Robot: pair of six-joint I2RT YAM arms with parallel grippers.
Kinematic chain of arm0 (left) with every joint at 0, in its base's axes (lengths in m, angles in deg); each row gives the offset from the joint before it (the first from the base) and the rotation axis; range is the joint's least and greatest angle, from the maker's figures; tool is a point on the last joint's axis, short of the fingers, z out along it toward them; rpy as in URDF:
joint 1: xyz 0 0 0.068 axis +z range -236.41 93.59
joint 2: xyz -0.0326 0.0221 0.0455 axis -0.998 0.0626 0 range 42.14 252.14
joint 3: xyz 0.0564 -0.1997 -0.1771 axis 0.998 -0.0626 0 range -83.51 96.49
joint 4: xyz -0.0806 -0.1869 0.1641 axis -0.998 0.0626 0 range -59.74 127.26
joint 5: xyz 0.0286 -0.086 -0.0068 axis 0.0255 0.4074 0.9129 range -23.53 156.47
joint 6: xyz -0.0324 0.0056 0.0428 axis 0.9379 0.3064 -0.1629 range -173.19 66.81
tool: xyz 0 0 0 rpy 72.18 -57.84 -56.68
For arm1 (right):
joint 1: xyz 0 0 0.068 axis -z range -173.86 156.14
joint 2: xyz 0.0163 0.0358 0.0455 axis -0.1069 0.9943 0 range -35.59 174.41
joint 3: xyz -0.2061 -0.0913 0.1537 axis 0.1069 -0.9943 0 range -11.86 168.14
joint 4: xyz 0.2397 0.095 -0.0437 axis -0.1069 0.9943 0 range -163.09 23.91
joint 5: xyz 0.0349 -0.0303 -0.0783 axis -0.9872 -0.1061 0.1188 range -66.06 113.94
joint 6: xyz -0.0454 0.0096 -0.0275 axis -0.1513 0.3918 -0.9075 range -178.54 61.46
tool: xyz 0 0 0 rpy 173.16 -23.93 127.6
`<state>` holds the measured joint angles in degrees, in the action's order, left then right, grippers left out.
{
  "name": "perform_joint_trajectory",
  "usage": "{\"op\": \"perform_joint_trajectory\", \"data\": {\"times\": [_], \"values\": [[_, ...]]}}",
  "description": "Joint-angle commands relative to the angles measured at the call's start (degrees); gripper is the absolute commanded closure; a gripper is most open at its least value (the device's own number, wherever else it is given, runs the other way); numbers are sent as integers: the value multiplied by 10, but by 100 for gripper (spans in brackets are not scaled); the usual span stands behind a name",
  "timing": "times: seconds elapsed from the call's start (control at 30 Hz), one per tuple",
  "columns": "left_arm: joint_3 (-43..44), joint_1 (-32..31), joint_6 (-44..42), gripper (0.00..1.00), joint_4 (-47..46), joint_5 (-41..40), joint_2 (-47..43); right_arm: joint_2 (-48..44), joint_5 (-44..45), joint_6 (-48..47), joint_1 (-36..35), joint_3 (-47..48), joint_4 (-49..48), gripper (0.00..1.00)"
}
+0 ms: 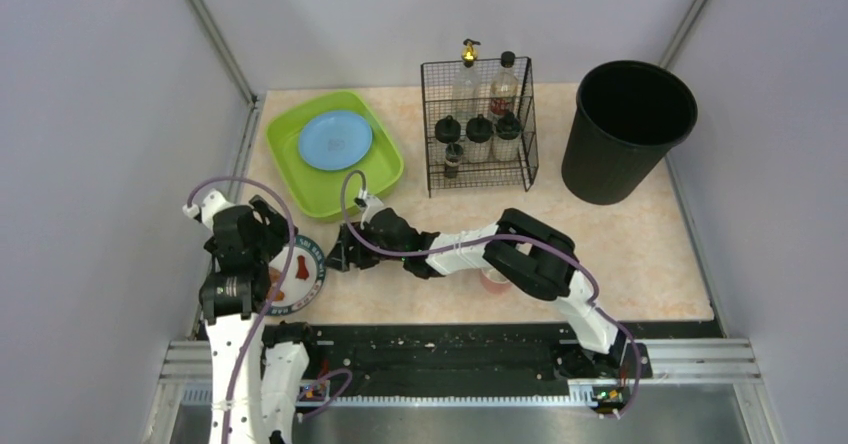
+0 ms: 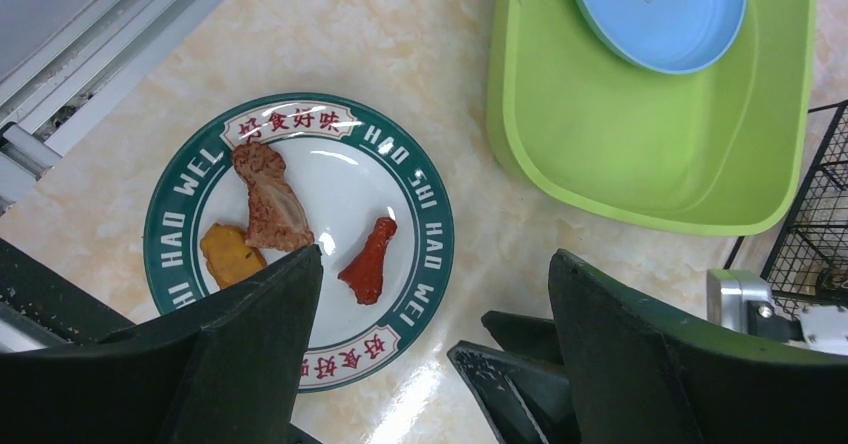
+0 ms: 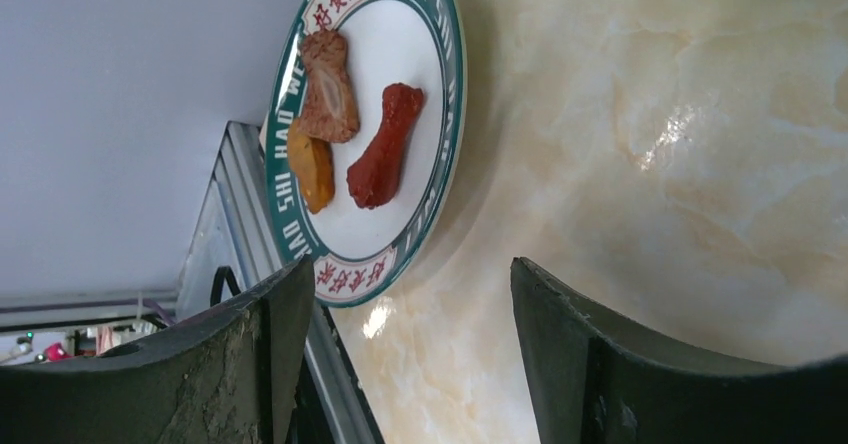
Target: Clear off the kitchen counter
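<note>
The kitchen counter (image 1: 640, 254) is beige-pink mottled laminate. A white plate with a green lettered rim (image 1: 312, 276) lies at its near left, holding a brown meat piece (image 2: 268, 196), a yellow piece (image 2: 230, 254) and a red piece (image 2: 368, 260). My left gripper (image 2: 435, 259) is open and empty, above the plate's left edge. My right gripper (image 3: 410, 264) is open and empty, low over the counter just right of the plate (image 3: 440, 114). Its fingertips (image 2: 520, 374) show in the left wrist view. In the top view the two grippers (image 1: 272, 236) (image 1: 340, 251) stand close together.
A lime-green tub (image 1: 385, 169) with a blue plate (image 1: 335, 140) sits at the back left. A black wire rack (image 1: 480, 129) of bottles stands at the back middle, a black bin (image 1: 625, 129) at the back right. A pink cup (image 1: 493, 281) is partly hidden under the right arm. A black rail (image 1: 450, 349) runs along the near edge.
</note>
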<state>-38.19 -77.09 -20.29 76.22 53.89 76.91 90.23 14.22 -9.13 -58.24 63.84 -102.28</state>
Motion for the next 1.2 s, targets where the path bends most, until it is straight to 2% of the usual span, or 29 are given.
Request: {"op": "perform_joint_trajectory", "data": {"times": [0.0,0.2,0.57,1.1,1.17], "values": [[-8,-1,-5,12,-35,-7,-23,29,23,32,-16,49,-34,30],[-8,-9,-6,13,-36,2,-23,63,29,59,-19,78,-28,33],[-9,-10,-7,13,-42,20,-31,119,22,83,-29,132,-21,46],[-11,-10,-8,13,-45,27,-35,150,13,93,-30,165,-10,77],[-11,-10,-8,13,-45,27,-36,152,9,91,-31,174,-2,84]]}}
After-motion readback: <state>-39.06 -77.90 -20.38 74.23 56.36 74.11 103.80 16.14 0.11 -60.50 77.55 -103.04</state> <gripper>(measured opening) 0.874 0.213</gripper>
